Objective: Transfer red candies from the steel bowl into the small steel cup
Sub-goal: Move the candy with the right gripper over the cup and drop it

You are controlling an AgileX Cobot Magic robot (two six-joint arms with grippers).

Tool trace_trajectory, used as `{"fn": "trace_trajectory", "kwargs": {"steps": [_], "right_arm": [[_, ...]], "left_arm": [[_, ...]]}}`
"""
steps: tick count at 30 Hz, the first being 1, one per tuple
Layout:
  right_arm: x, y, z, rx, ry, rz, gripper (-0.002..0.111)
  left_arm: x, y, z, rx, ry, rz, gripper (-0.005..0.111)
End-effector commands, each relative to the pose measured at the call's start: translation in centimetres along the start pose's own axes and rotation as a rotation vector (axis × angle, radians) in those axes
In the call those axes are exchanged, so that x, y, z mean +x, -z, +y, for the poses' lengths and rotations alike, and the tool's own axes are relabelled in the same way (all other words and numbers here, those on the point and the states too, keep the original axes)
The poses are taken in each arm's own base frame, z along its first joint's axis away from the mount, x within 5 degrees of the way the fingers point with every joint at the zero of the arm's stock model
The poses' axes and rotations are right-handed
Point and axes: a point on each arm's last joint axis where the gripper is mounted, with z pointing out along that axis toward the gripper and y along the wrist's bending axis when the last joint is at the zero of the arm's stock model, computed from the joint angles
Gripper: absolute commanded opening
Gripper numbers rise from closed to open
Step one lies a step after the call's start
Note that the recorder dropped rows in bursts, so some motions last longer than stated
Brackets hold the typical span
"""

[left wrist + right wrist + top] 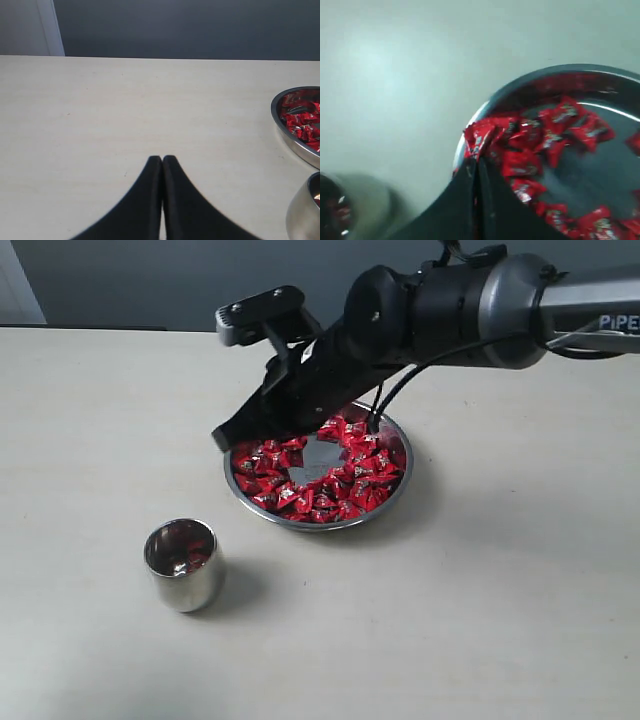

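Observation:
The steel bowl (321,527) holds many red candies (350,475) in a ring around a bare patch of its bottom. My right gripper (226,436) reaches across the bowl and hangs over its left rim. In the right wrist view this gripper (476,162) is shut on a red candy (481,134) that sticks out past the tips, above the bowl's rim (560,70). The small steel cup (190,585) stands upright to the front left, with red showing inside. My left gripper (162,159) is shut on nothing, low over bare table, out of the exterior view.
The left wrist view has the bowl's edge (295,142) and the cup's side (302,215) at its right border. The right arm (470,305) stretches in from the back right above the bowl. A dark wall runs behind the pale table (480,620).

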Motion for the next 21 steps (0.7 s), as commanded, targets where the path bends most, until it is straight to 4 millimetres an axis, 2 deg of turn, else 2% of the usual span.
{"fn": "trace_trajectory", "kwargs": {"steps": [1,5,8,18,21], "right_arm": [[0.3,0.8,4.4,-0.094,0.112,0.061,0.000],[0.8,0.6,7.2,-0.139,0.165,0.085,0.000],[1.1,0.6,8.4,-0.160,0.188,0.103,0.000],[1.9,0.8,9.1,-0.208,0.186,0.192,0.001],[1.9,0.7,9.1,-0.207,0.198,0.184,0.010]], "left_arm": [[0.1,0.0,0.0,0.005,0.001,-0.002,0.000],[0.1,0.0,0.0,0.005,0.001,-0.002,0.000],[0.1,0.0,0.0,0.005,0.001,-0.002,0.000],[0.1,0.0,0.0,0.005,0.001,-0.002,0.000],[0.1,0.0,0.0,0.005,0.001,-0.002,0.000]]}}
